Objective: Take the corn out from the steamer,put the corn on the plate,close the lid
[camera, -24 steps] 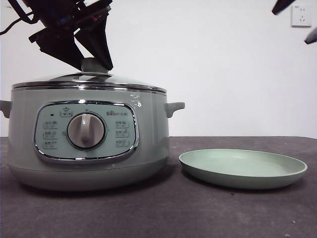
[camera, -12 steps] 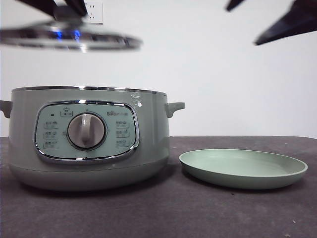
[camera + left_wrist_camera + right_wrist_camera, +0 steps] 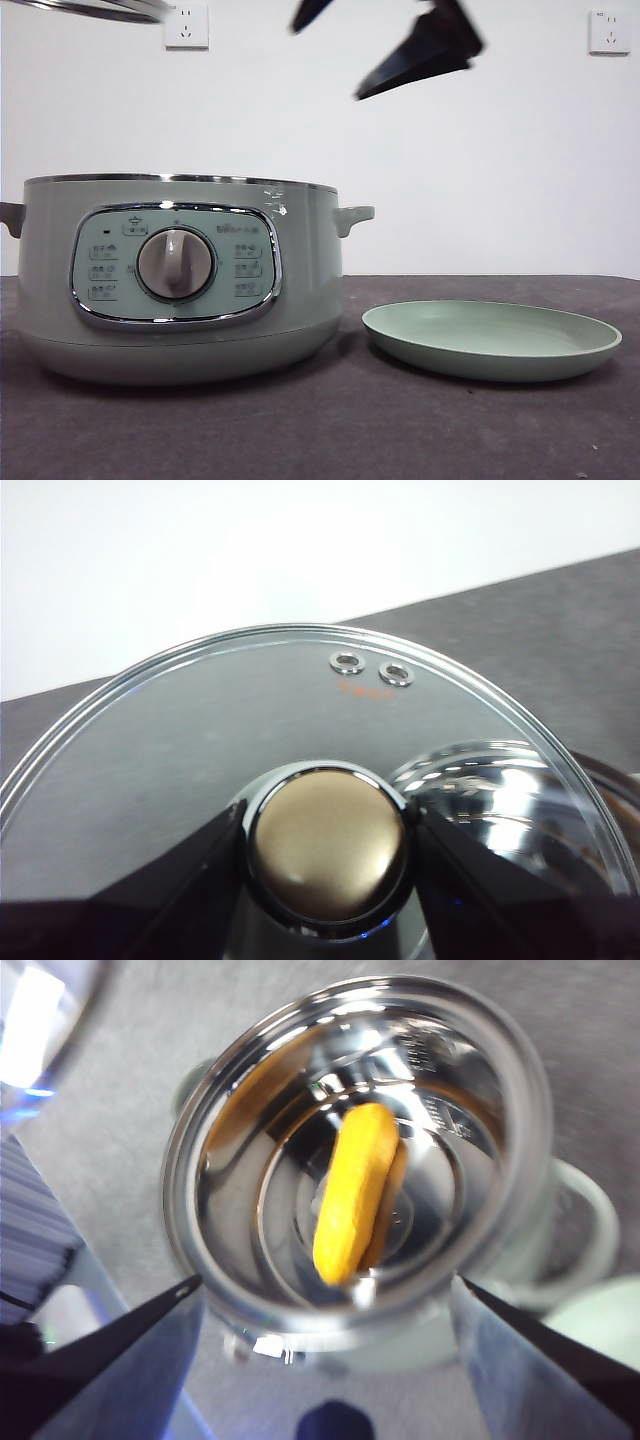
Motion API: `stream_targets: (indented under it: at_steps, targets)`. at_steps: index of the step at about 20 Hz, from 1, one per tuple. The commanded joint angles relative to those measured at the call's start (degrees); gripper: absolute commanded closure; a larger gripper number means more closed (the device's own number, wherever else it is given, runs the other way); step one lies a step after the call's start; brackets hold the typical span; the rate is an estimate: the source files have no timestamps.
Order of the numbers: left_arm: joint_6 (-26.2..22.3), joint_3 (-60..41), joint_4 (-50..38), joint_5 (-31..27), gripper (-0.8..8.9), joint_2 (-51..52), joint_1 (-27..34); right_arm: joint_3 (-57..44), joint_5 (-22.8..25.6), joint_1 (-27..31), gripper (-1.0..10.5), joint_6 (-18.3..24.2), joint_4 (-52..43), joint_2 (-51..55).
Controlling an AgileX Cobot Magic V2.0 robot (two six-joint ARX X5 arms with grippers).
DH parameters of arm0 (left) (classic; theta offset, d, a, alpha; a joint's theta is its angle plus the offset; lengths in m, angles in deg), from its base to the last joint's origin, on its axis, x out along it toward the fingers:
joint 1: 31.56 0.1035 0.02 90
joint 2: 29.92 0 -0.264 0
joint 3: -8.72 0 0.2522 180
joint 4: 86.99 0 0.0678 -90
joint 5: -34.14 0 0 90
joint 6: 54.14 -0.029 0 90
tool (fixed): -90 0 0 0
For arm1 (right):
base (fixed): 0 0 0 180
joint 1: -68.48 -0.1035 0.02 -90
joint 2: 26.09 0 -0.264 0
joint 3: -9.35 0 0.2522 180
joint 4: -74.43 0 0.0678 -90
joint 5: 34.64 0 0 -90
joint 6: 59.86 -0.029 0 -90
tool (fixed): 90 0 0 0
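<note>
Overhead, the glass lid (image 3: 300, 740) is held high above the table, its knob (image 3: 327, 845) clamped between the left gripper's (image 3: 325, 852) jaws. The corn (image 3: 355, 1192) is seen lying in the open steamer (image 3: 180, 280). The right gripper (image 3: 385, 45) hangs above the steamer, jaws apart. The plate (image 3: 490, 340) sits beside the steamer.
</note>
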Motion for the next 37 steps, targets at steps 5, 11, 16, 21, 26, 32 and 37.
stream_targets:
  at_steps: [5,11,16,21,26,32,37]
  targets:
    - [-0.7,0.52,0.79,-3.63,8.22,6.45,0.02,21.84,9.7,-7.87,5.7,6.88,11.21,-21.07]
    - [-0.52,0.52,2.78,-3.56,8.22,7.32,0.02,34.32,15.43,-11.67,5.7,9.68,14.34,-36.65]
    - [-0.52,0.52,3.08,-3.56,8.22,7.32,0.02,34.32,18.16,-12.2,5.8,10.05,13.68,-42.91]
    - [-0.52,0.52,3.1,-3.56,8.22,7.3,0.02,34.42,21.42,-12.74,9.6,9.92,12.41,-44.39]
    - [-0.55,0.52,1.64,-3.1,8.22,4.96,0.02,34.99,23.96,-11.74,9.6,9.77,18.14,-32.24]
    - [-0.5,0.52,-8.24,11.69,8.22,-4.5,0.02,34.99,23.93,-2.32,9.6,7.74,42.21,-18.51]
    - [1.11,0.52,-10.93,18.82,8.22,-10.45,-0.09,34.18,23.91,6.88,9.6,5.33,44.72,-17.46]
